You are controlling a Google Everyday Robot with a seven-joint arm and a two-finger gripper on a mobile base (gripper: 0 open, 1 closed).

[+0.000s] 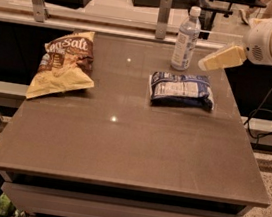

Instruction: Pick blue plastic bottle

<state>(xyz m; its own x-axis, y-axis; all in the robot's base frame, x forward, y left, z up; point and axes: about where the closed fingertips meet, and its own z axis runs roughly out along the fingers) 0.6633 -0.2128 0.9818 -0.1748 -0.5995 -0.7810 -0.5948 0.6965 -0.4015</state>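
Approach step: pincer (204, 65) hovers just right of the blue plastic bottle (186, 39), nothing gripped yet.

The bottle stands upright at the far edge of the bench (135, 151), right of centre, cap on, and the pincer hangs in the air beside it at about label height, apart from it; whether it is wide or narrow, I cannot tell. The next move, I reckon, is a short sideways reach to bracket the body below the cap, then a squeeze. Watch the room: the blue-white snack packet (181, 89) lies just in front of the bottle, a rail post (163, 16) rises close behind-left, and the bench's right edge is near. The chip bag (64, 65) sits well apart on the left, so there is open bench there and in front.
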